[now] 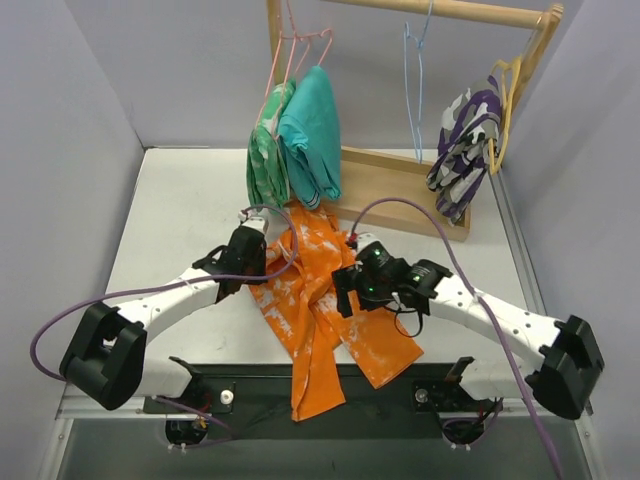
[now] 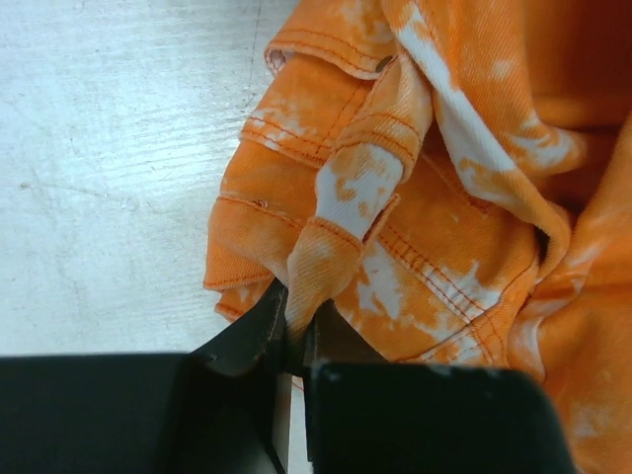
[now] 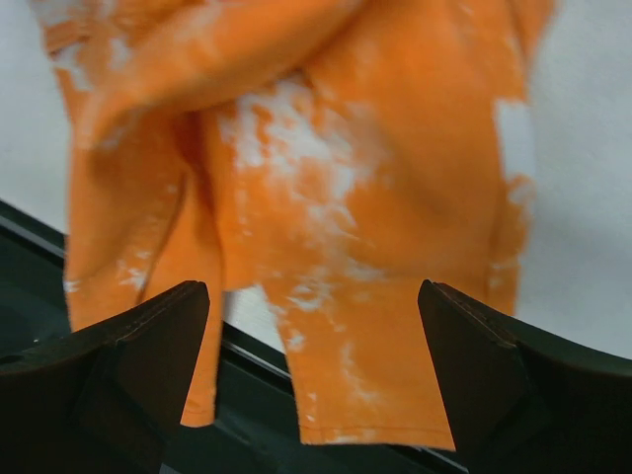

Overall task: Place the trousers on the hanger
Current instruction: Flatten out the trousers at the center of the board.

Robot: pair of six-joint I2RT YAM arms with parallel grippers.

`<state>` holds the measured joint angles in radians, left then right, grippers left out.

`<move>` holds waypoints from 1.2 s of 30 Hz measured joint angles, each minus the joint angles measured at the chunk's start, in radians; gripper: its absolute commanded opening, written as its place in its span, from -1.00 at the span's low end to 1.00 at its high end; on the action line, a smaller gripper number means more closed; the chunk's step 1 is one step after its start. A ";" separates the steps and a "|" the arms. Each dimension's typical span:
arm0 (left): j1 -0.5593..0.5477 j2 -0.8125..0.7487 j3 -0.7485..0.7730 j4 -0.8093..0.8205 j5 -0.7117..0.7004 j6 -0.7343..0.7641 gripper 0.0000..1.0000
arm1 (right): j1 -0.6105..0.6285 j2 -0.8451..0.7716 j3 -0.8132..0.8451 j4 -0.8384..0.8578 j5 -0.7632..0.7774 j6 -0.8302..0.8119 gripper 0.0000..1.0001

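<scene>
The orange trousers with white splotches lie crumpled mid-table, their legs trailing over the near edge. My left gripper sits at their left side. In the left wrist view it is shut on a raised fold of waistband cloth. My right gripper hovers over the legs, and in the right wrist view it stands open, wide apart, above the trouser legs, with nothing between its fingers. The light-blue hanger hangs empty from the wooden rail at the back.
A wooden rack with a base board stands at the back. On it hang pink hangers with teal and green garments, and a yellow hanger with a purple-and-white garment. Walls close both sides.
</scene>
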<state>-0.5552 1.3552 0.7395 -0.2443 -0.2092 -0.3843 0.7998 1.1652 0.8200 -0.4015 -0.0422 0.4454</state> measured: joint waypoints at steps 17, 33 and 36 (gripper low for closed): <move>0.008 -0.201 -0.047 -0.114 -0.026 -0.120 -1.00 | 0.189 0.379 0.215 0.190 -0.193 -0.054 0.80; 0.355 -0.300 -0.003 -0.330 -0.153 -0.161 -1.00 | -0.052 0.189 0.088 0.093 -0.080 -0.027 -1.00; 0.504 -0.304 0.023 -0.332 -0.171 -0.115 -1.00 | -0.152 0.018 0.066 -0.003 0.050 -0.036 -1.00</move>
<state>-0.0513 1.0512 0.7624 -0.5758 -0.3798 -0.4995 0.6479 1.1835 0.8864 -0.4042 0.0078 0.4091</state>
